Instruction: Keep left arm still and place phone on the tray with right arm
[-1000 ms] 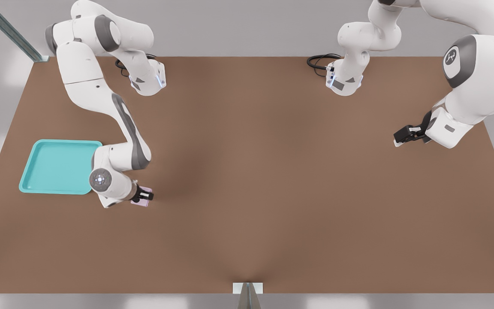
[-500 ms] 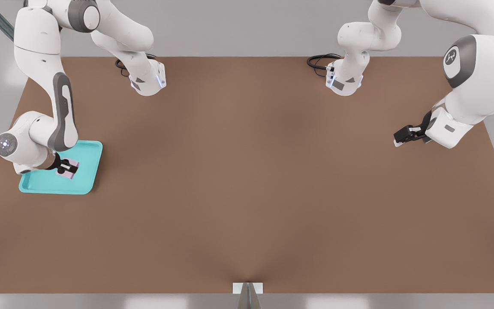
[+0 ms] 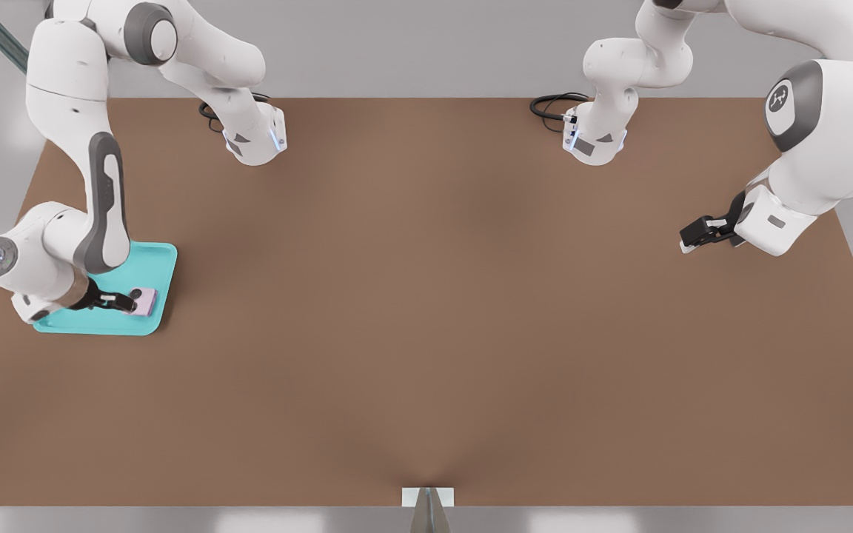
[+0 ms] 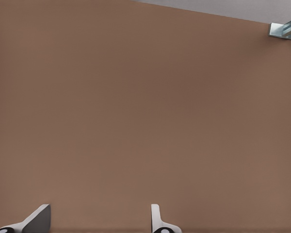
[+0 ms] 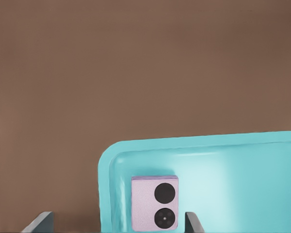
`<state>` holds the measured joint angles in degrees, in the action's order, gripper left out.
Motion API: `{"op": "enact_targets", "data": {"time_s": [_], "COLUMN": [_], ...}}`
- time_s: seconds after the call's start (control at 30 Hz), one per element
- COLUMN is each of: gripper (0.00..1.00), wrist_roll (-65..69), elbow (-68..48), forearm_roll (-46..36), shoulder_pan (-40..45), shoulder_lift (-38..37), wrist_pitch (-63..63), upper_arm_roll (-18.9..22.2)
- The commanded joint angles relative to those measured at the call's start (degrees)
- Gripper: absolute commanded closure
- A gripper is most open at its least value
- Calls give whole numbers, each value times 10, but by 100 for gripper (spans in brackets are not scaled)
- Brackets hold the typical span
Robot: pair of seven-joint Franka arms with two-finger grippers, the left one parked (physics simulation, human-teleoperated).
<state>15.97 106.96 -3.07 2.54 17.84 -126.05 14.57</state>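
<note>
Since half a second ago the right arm (image 3: pixel 104 200) has swung its wrist lower and the phone (image 3: pixel 145 300) has shifted from mid-tray toward the tray's corner nearest the front view's right, where it now lies flat on the tray (image 3: pixel 156 259). The jaws (image 3: pixel 124 302), which a moment back were clamped on it, now stand apart: in the right wrist view the two fingertips (image 5: pixel 39 222) sit wide of the phone (image 5: pixel 154 203) on either side, touching nothing. They hover low over the tray, at the phone's left side in the front view.

Judging by its look, the phone is a thin, stiff slab, light, with smooth faces that could slide on the glossy tray floor (image 5: pixel 242 189); the lens glass seems the fragile part. If it needed lifting again, the two long side edges are the place to pinch, clear of the lenses.

It is pale pink-lilac, squarish with rounded corners, a finely textured back, and two black round lenses stacked along one edge. It rests close to the tray's low raised rim (image 5: pixel 105 184), wholly inside it. Around the tray the brown bench (image 3: pixel 426 311) stretches out.
</note>
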Motion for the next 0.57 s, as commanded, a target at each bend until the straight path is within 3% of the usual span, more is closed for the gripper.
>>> {"op": "enact_targets", "data": {"time_s": [0.0,0.1,0.17,0.23,0.37,0.53], "gripper": [0,0,0,0,0,0], "wrist_roll": [50,-154,-159,-168,-168,-168], "elbow": [-73,-213,-244,-225,-281,-279], "forearm_roll": [-7,42,46,44,48,48], "shoulder_pan": [-13,-34,-55,-56,-89,-89], "shoulder_lift": [-26,-83,-96,-92,-27,-27], "wrist_pitch": [160,309,374,317,355,353], "upper_arm_roll": [-42,-142,-147,-150,-131,-131]}}
